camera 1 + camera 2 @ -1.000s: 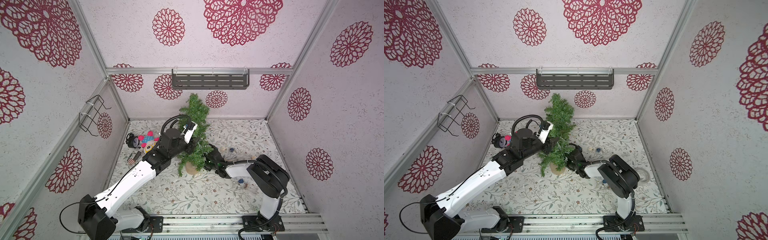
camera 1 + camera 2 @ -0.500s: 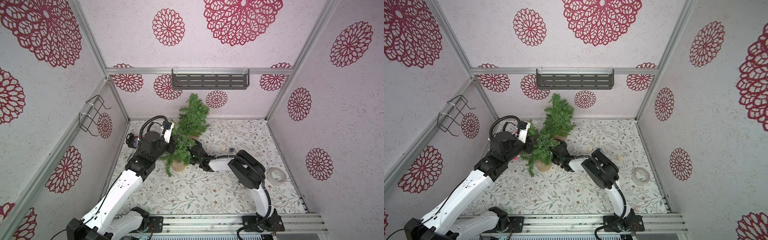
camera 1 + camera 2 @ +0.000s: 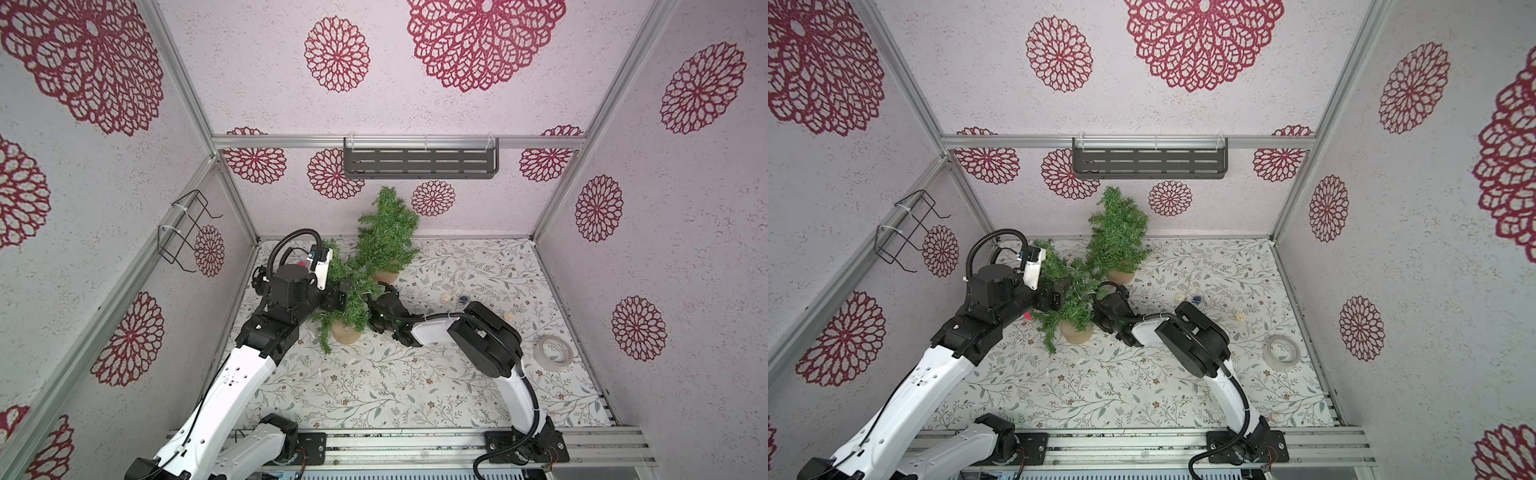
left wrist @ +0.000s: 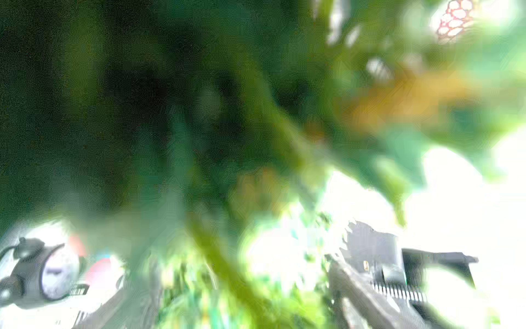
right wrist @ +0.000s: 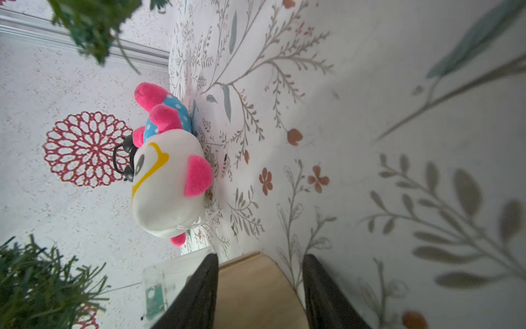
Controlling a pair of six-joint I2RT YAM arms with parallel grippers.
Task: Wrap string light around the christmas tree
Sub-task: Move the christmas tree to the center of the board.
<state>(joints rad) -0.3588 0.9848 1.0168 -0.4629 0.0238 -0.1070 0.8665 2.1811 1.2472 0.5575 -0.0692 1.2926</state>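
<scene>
Floral mat (image 3: 415, 374) — left gripper (image 3: 343, 297) amid tree (image 3: 356, 312)

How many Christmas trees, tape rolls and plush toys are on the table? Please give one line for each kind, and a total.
Christmas trees: 2
Tape rolls: 1
Plush toys: 1
Total: 4

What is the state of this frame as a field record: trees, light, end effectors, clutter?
trees: near tree between the arms; back tree by the wall
battery box: clear, beside near tree's tan base; thin wire leads toward foliage
left end effector: in near tree's foliage, jaws apart
right end effector: tan base between jaws, grip unclear
clutter: plush toy, tape roll
</scene>
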